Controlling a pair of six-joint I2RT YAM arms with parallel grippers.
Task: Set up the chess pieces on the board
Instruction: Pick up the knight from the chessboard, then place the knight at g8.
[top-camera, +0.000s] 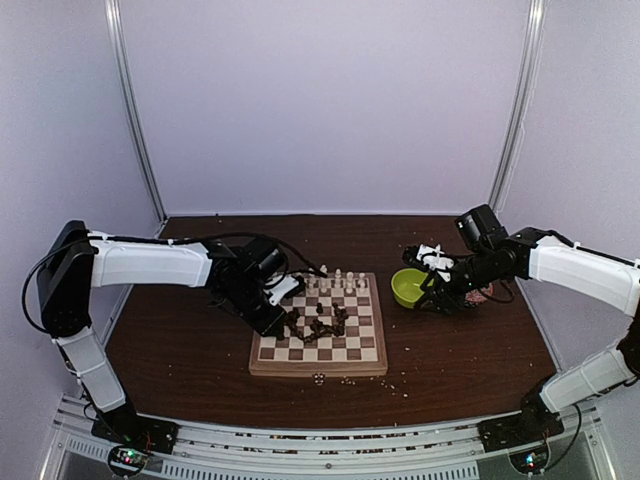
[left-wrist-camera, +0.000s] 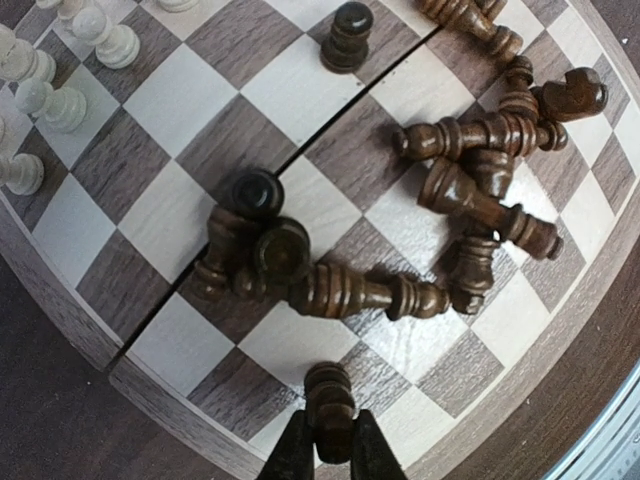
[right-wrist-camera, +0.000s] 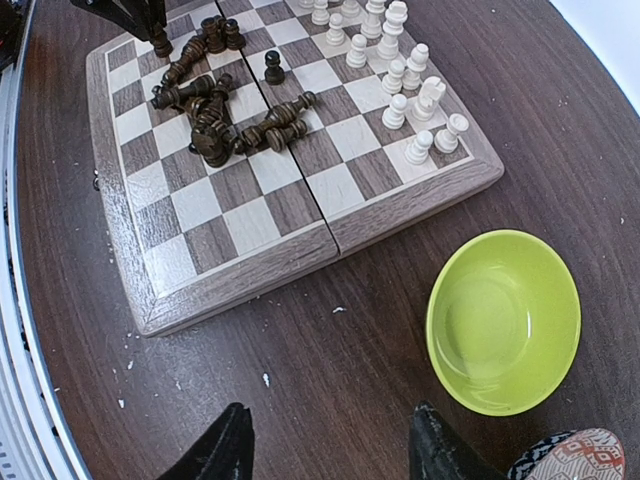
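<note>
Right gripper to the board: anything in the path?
Nothing visible. Only bare table lies between the open right gripper and the near rim of the board. The lime-green bowl sits off to one side, beside the board, not in the path.

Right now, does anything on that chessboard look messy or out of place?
Yes. Most dark brown pieces lie toppled in a tangled heap in the middle of the board, while the white pieces stand along one edge. Pale crumbs also dot the table.
</note>
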